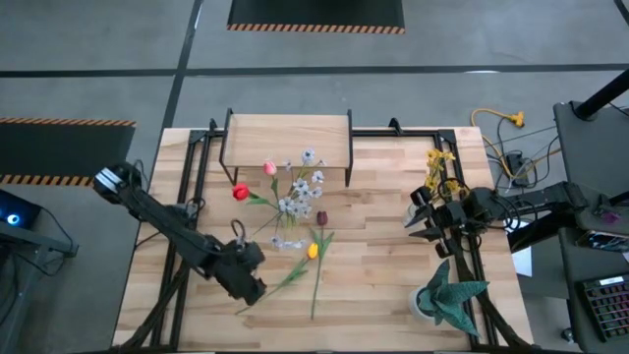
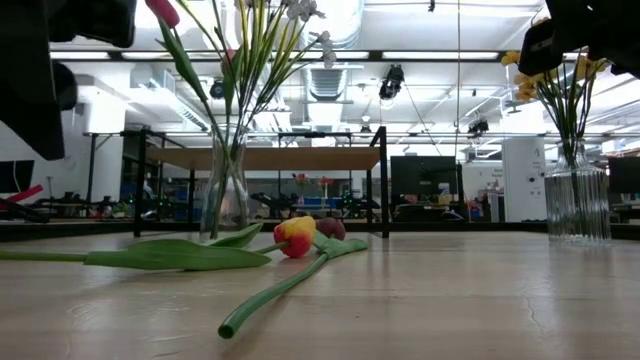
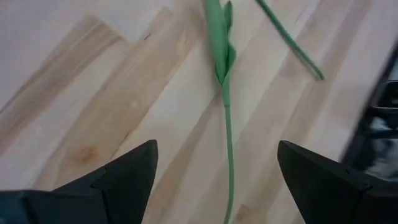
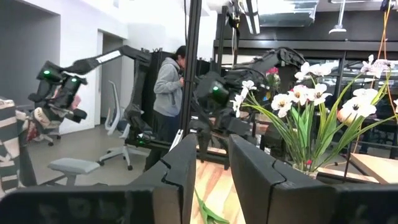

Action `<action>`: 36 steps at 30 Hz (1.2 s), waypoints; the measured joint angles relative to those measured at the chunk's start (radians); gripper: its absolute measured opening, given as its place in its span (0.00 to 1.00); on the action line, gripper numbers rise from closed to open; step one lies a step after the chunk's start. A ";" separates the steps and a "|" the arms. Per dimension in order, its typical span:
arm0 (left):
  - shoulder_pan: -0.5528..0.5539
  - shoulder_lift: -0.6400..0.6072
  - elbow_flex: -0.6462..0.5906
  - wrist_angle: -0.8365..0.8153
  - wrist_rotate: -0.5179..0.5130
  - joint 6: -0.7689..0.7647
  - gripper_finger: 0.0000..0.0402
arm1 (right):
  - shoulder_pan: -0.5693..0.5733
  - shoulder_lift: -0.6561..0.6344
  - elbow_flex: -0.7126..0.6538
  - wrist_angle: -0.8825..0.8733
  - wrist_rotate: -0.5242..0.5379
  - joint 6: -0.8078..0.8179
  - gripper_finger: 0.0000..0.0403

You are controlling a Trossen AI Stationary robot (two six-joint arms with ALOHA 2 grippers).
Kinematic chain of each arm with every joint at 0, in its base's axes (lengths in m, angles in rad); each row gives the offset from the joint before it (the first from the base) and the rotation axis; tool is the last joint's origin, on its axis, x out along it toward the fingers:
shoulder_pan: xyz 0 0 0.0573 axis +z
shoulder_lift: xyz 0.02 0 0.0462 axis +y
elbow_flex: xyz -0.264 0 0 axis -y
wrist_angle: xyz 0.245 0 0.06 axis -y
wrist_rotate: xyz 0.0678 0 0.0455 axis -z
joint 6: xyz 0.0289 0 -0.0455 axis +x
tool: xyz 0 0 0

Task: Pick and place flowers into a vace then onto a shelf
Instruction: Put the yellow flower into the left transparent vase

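So the big wooden table [image 1: 393, 285] has the little shelf [image 1: 287, 128] sitting at its far edge, top board bare, nothing placed on it yet. In front of the shelf stands a clear vase [image 2: 224, 195] already stuffed with a red tulip, a pink one and a spray of pale blossoms [image 1: 300, 192]. Over by the right arm there's a second ribbed glass vase [image 2: 576, 205] holding the yellow-bloomed bunch [image 1: 439, 169], and a spiky potted plant [image 1: 447, 295] near the front right corner.

Two flowers are left flat on the table: the yellow tulip [image 2: 294, 236] and the dark maroon tulip [image 1: 321, 217], lying side by side, stems pointing toward the near edge.

The left gripper [image 3: 217, 171] hovers above one of those green stems, fingers spread wide with nothing between them, the stem running right up the gap. Looks to me like it's lining up a pick. Next move probably needs a straight drop and a clean pinch on that thin stem without nudging the one beside it.

The right gripper [image 4: 212, 171] sits just beside the yellow bunch's vase, fingers nearly together with a narrow gap and nothing in them that I can see.
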 joint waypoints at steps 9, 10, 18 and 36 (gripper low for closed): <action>-0.012 0.297 0.237 -0.175 0.001 -0.005 0.78 | 0.000 0.000 0.019 0.003 0.000 -0.010 0.21; -0.015 0.322 0.260 -0.178 0.001 -0.005 0.78 | 0.000 0.000 0.019 0.002 0.000 -0.011 0.21; -0.043 0.470 0.383 -0.180 -0.029 -0.021 0.78 | 0.000 0.001 0.019 -0.001 0.000 -0.042 0.18; -0.037 0.517 0.313 -0.144 -0.001 -0.129 0.78 | 0.000 0.000 0.020 0.000 0.000 -0.075 0.17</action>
